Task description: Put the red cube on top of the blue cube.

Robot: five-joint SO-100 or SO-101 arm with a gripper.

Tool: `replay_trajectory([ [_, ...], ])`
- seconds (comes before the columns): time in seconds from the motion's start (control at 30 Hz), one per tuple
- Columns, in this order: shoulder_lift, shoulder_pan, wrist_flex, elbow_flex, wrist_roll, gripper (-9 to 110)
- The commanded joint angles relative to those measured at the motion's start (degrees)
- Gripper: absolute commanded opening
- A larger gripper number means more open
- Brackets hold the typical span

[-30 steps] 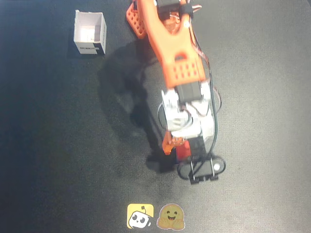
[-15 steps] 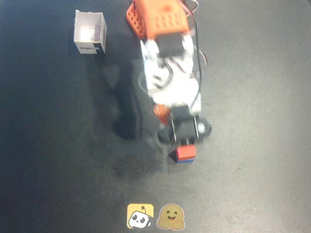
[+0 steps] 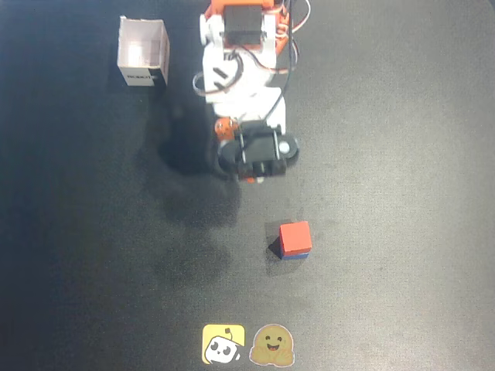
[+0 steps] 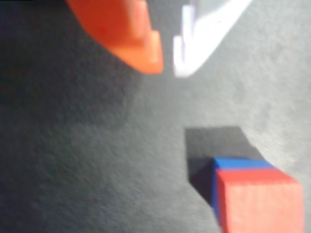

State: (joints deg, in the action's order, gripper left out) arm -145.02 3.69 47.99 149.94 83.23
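The red cube (image 3: pixel 295 236) rests on top of the blue cube (image 3: pixel 297 255); in the overhead view only a thin blue edge shows beneath it. In the wrist view the red cube (image 4: pixel 260 204) fills the lower right corner with the blue cube (image 4: pixel 238 163) showing behind and under it. My gripper (image 3: pixel 251 174) hangs up and to the left of the stack, well apart from it. Its orange and white fingertips (image 4: pixel 167 62) stand almost together, shut, with nothing between them.
A white open-topped box (image 3: pixel 143 52) stands at the upper left of the dark mat. Two stickers (image 3: pixel 246 345) lie at the bottom edge. The arm's base (image 3: pixel 244 23) is at the top centre.
My gripper has let go of the red cube, leaving it on the blue cube. The arm has drawn back toward its base, away from the stack.
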Motion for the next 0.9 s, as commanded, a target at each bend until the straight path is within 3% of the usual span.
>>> replay_trajectory([
  [0.0, -9.8, 0.0, -2.5, 6.3, -0.1, 0],
  [0.13, -27.6, 0.1, 2.5, 14.7, 0.3, 0],
  [0.27, -32.2, 0.1, 8.3, 14.7, 1.5, 0],
  [0.67, -32.2, 0.0, 24.7, 14.7, 7.7, 0],
  [0.87, -32.2, 0.0, 24.7, 14.7, 4.7, 0],
])
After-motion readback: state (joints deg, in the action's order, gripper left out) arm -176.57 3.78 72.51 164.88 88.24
